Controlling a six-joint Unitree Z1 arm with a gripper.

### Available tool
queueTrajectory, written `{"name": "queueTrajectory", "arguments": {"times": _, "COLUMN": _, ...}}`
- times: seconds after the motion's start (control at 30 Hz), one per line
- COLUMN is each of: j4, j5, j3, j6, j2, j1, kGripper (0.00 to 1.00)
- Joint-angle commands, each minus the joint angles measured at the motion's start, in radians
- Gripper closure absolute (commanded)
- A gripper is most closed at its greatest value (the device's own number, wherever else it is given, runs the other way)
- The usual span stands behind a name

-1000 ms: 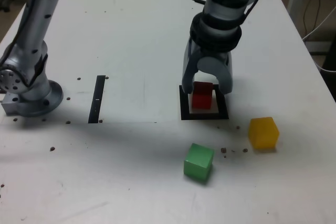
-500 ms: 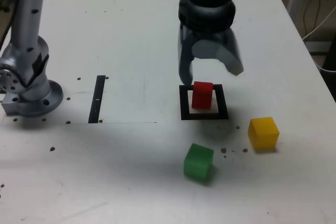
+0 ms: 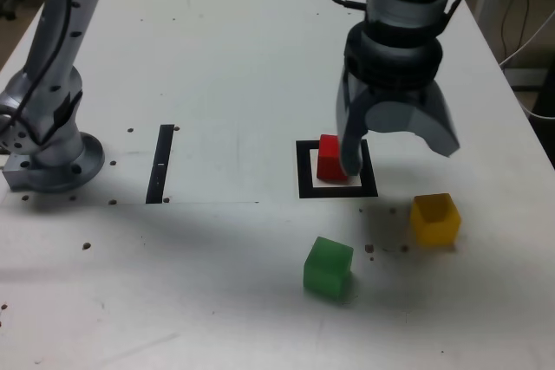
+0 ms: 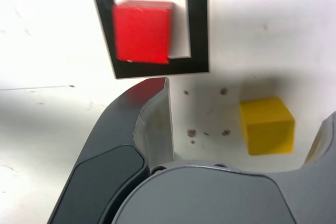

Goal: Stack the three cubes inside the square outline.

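Matt red cube point(image 3: 330, 157); smooth, speckled white table point(image 3: 217, 67).

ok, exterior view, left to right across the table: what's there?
Arm base → thin black strip → green cube → yellow cube. Left out: the red cube, square outline and open gripper, which overlap one another.
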Motion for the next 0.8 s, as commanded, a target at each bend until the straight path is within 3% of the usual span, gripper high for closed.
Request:
{"name": "queueTrajectory", "arguments": {"times": 0.0, "j4": -0.011, "j5": -0.012, "j3": -0.013, "j6": 0.007, "j2": 0.024, "j1": -0.004, "kGripper": 0.00}}
{"name": "queueTrajectory", "arguments": {"times": 0.43, "j4": 0.007, "j5": -0.074, "j3": -0.123, "j6": 0.041, "j2": 0.125, "j1": -0.020, "kGripper": 0.00}}
{"name": "queueTrajectory", "arguments": {"times": 0.77, "j4": -0.023, "j5": -0.079, "j3": -0.117, "j6": 0.049, "j2": 0.145, "j1": -0.025, "kGripper": 0.07}}
